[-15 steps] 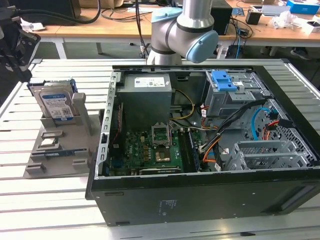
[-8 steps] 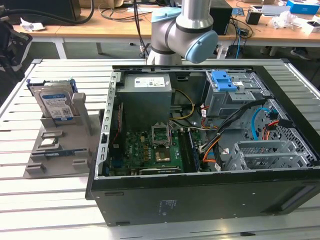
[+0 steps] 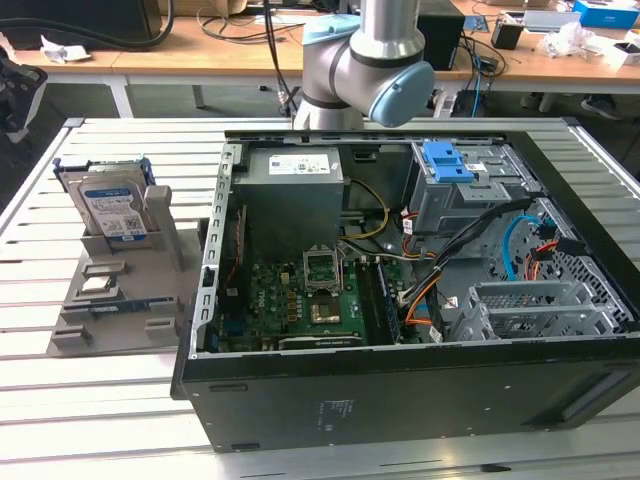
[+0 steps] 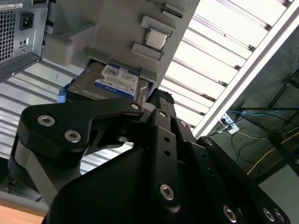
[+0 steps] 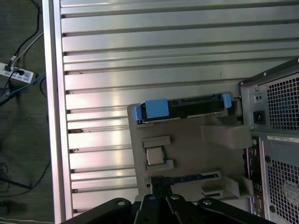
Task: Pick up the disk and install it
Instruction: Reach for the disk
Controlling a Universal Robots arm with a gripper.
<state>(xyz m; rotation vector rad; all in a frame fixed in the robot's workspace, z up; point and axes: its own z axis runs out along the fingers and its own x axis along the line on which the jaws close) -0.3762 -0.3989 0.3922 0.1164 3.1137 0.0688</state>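
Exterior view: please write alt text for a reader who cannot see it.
The disk stands on edge in a grey holder on a slatted metal table, at the exterior view's left of an open computer case. The robot arm rises behind the case.

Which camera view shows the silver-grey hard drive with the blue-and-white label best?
The exterior view: the silver-grey rectangular disk stands in its grey plastic holder, labelled face visible. The second wrist view shows part of that face; the first wrist view, its blue-railed edge.

Disk [image 3: 113,205]: silver-grey metal, glossy label [image 4: 117,80], blue plastic rails [image 5: 156,108]. Holder [image 3: 168,235]: matt grey plastic. Table [image 3: 60,400]: ribbed shiny metal. Case [image 3: 400,400]: matt black.
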